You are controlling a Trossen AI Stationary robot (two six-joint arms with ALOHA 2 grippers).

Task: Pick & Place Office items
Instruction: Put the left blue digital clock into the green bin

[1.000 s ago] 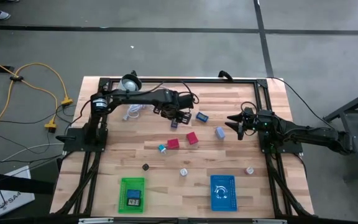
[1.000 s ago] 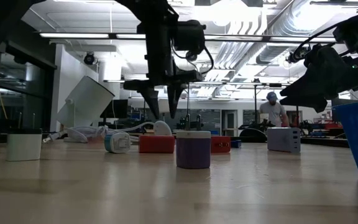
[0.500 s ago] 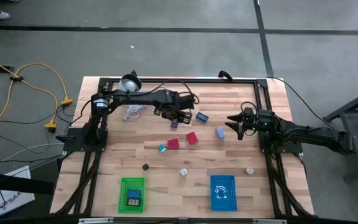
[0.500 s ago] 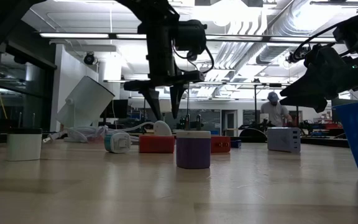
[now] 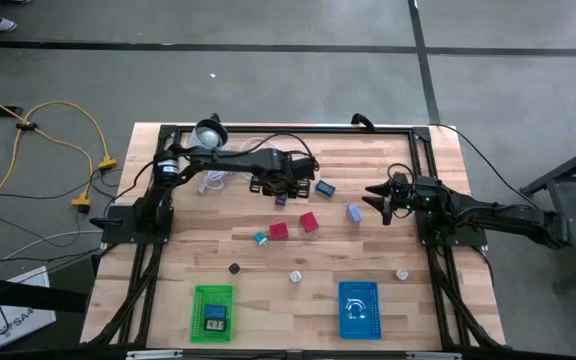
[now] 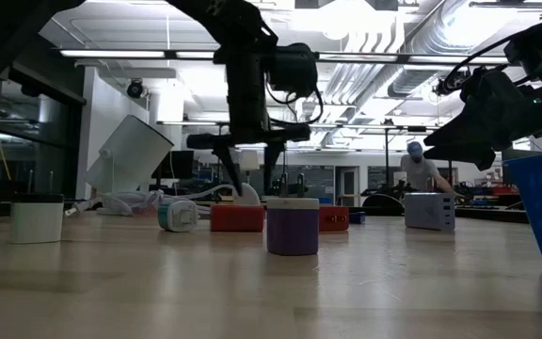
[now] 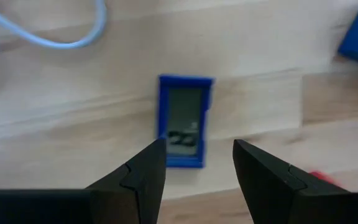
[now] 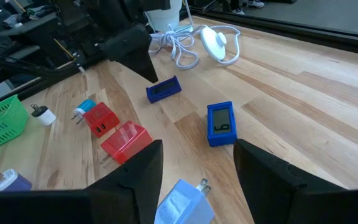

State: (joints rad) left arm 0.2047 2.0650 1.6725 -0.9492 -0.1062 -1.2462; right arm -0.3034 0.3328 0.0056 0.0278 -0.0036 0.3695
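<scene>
Now | left claw [image 7: 194, 163] open, hovering over blue clock [image 7: 184, 121] near bench far edge | clock's long axis runs between the fingers | right claw [image 8: 194, 177] open, farther.

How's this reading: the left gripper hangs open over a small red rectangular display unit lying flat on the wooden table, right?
Not quite: the unit is blue, not red. The left wrist view shows the left gripper open above a small blue rectangular display unit lying flat on the wooden table.
</scene>
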